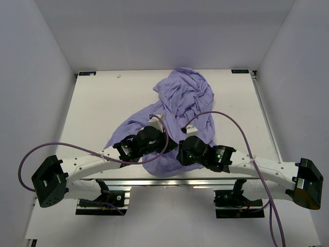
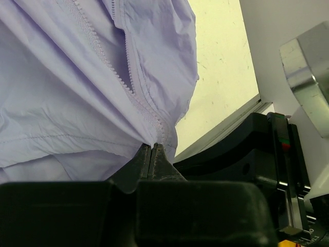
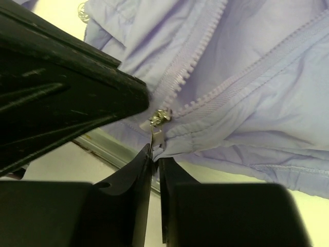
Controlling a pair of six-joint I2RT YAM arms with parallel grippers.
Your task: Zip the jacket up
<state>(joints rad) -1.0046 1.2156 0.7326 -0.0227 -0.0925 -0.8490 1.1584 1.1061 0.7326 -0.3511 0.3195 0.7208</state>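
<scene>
Down at the near edge of the table (image 1: 97,103), both grippers sit on the hem of the jacket (image 1: 182,100). It lies crumpled in a heap running from the far middle of the table to that near edge. Left gripper (image 2: 152,147) has its 2 fingers pressed tight together, pinching the lavender fabric right at the bottom end of the zipper teeth (image 2: 126,77). Right gripper (image 3: 156,154) is just beside it, fingers only a sliver apart, with the metal zipper pull (image 3: 156,128) hanging into that slot. Honestly can't tell whether it's actually clamped on the pull or just around it.
</scene>
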